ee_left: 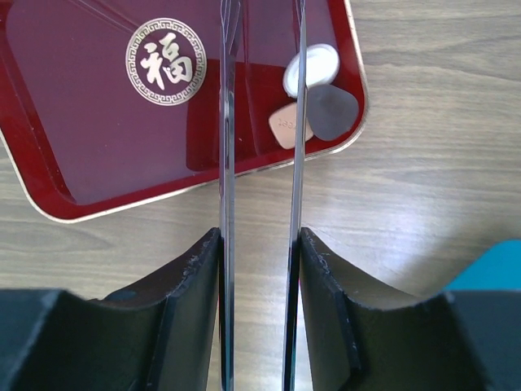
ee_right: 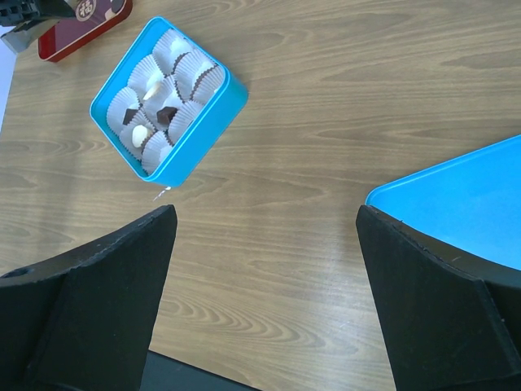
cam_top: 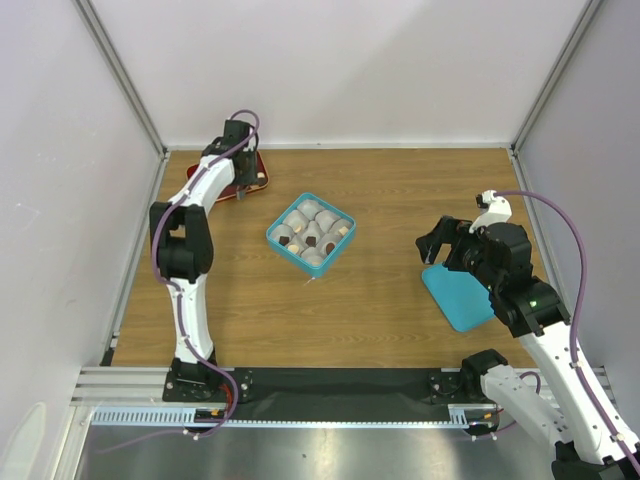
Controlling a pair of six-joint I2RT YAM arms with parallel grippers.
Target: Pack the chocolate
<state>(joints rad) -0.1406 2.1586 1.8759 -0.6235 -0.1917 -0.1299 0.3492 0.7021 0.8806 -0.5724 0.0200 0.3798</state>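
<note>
Three small chocolate pieces lie in the right corner of the red tray (ee_left: 81,138) with the gold emblem: a white one (ee_left: 313,65), a tan one (ee_left: 285,126) and a dark one (ee_left: 334,112). My left gripper (ee_left: 260,244) is shut on thin metal tongs (ee_left: 227,122), whose two arms stand slightly apart and reach over the tray beside the pieces. It hangs over the tray at the back left (cam_top: 240,185). The teal box (cam_top: 311,233) holds white paper cups, some with chocolates (ee_right: 167,112). My right gripper (ee_right: 264,269) is open and empty above the table (cam_top: 432,250).
The teal lid (cam_top: 458,296) lies flat under my right arm and also shows in the right wrist view (ee_right: 464,204). The red tray (cam_top: 258,170) sits in the back left corner near the white wall. The teal box (ee_right: 195,134) stands mid-table.
</note>
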